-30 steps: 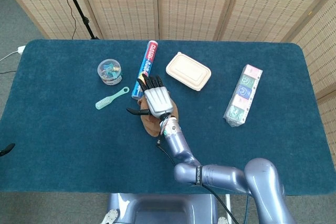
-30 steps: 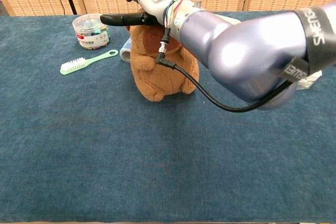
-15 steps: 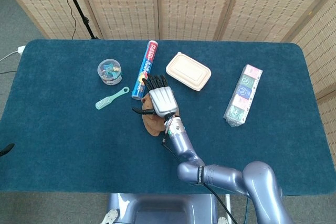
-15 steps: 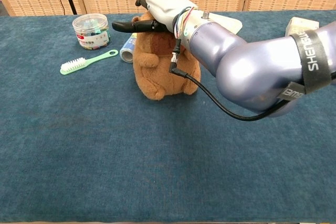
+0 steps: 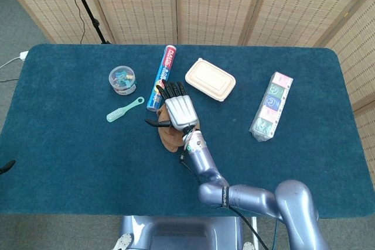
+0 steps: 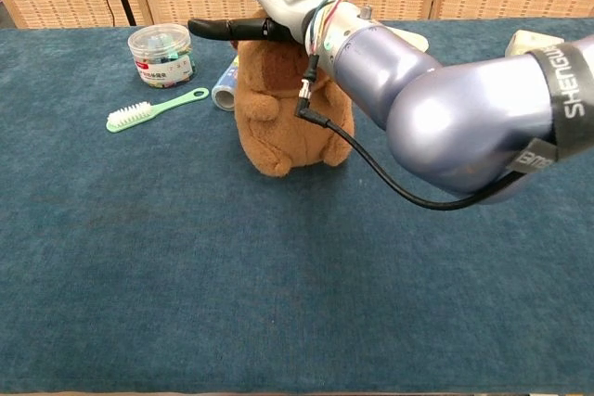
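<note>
Reaching over: our right hand hangs just above the head of the brown plush bear, fingers stretched flat and apart, thumb out to the side, holding nothing.
Bear: it stands upright mid-worktop, near the blue tube.
Doing it well: we judge the palm should come down centred on the head, fingers closing evenly so the soft body does not tip.
Left hand: we see only a black fingertip of it, at the left edge of the head view.
Round clear tub: small coloured pieces inside, lid on.
Beige lunch box: closed, contents hidden.
Nearby: green brush; wrapped box pack far right.
</note>
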`<state>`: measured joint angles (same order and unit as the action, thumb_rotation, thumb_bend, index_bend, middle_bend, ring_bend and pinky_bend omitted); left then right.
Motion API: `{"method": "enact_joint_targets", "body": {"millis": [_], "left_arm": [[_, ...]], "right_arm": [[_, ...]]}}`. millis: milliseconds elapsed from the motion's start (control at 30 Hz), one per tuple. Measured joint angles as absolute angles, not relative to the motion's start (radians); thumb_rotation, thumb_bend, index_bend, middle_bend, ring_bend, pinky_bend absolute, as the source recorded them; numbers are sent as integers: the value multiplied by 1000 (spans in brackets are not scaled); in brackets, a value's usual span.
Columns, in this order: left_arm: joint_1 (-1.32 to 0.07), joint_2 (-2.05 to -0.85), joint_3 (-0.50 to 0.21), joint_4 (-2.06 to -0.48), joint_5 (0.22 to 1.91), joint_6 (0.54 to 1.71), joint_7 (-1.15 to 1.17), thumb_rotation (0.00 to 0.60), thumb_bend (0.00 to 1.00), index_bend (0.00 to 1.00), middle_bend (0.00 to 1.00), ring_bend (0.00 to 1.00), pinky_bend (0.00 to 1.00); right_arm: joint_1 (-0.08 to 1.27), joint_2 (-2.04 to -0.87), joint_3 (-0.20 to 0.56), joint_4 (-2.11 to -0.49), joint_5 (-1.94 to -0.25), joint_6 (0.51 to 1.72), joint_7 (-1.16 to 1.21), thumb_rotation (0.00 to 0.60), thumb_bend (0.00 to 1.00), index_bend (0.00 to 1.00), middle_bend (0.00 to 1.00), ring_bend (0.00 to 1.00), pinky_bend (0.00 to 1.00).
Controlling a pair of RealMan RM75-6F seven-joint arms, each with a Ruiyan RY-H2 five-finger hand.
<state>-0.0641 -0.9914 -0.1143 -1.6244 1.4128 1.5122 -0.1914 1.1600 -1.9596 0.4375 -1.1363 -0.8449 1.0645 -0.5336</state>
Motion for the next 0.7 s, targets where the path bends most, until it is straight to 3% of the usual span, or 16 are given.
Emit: {"method": "enact_joint_targets", "body": {"millis": [433,700], "left_arm": [[-59,-990,-108,-1627,1427,1521,-194,600,0,0,0,0,0],[-59,-994,-103,-1635,1433,1521,-172,600,0,0,0,0,0]], "right_arm": [[1043,-1706,450,-1526,-850,1228,-691,25,0,0,0,0,0],[930,-1549,411,-1619,-859,1289,-712,25,0,0,0,0,0]]}}
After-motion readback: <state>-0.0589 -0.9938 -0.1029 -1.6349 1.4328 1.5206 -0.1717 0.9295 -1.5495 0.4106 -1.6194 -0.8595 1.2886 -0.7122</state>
